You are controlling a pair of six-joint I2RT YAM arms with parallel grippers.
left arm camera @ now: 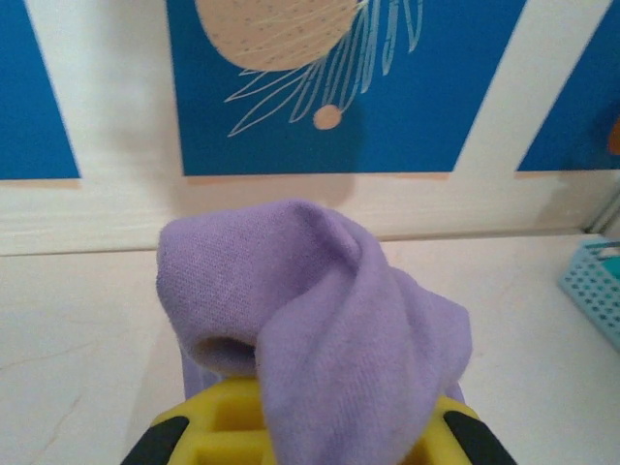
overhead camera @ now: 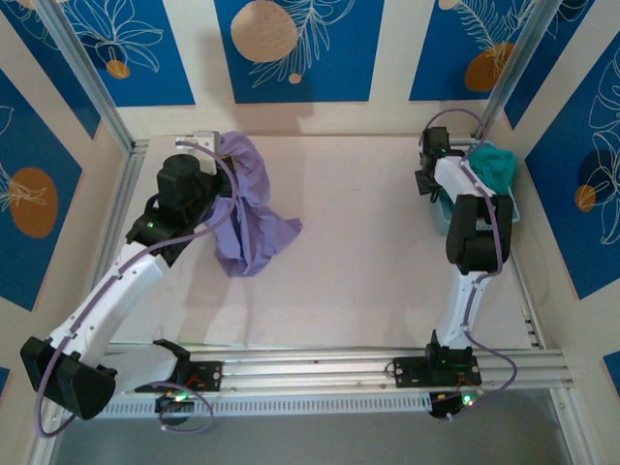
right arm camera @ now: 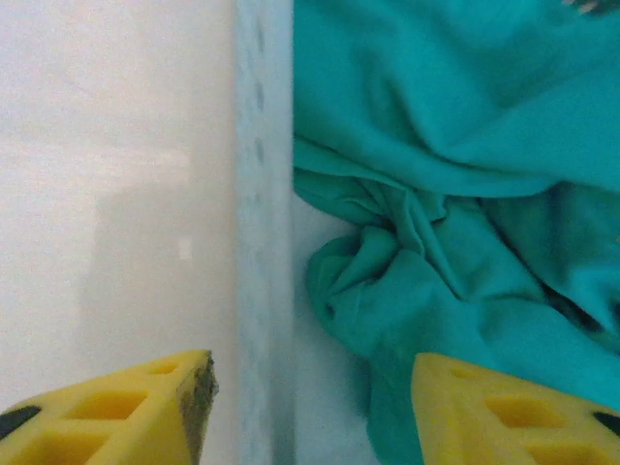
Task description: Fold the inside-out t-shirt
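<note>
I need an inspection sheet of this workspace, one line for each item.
Surface: white table, no stains seen.
Job's things: purple t-shirt, bunched, lifted at far left.
Clutter: teal garment in a light-blue basket, far right.
Grippers: left gripper, jaws shut on the t-shirt; right gripper, jaws open astride the basket wall.
Cables: purple cables along both arms.
Surroundings: blue leaf-patterned panels, metal frame posts.

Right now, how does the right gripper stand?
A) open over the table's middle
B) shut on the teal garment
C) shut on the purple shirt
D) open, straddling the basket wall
D: the wrist view shows the right gripper with jaws apart, one over the table, one over the teal garment, the basket wall between.
</note>
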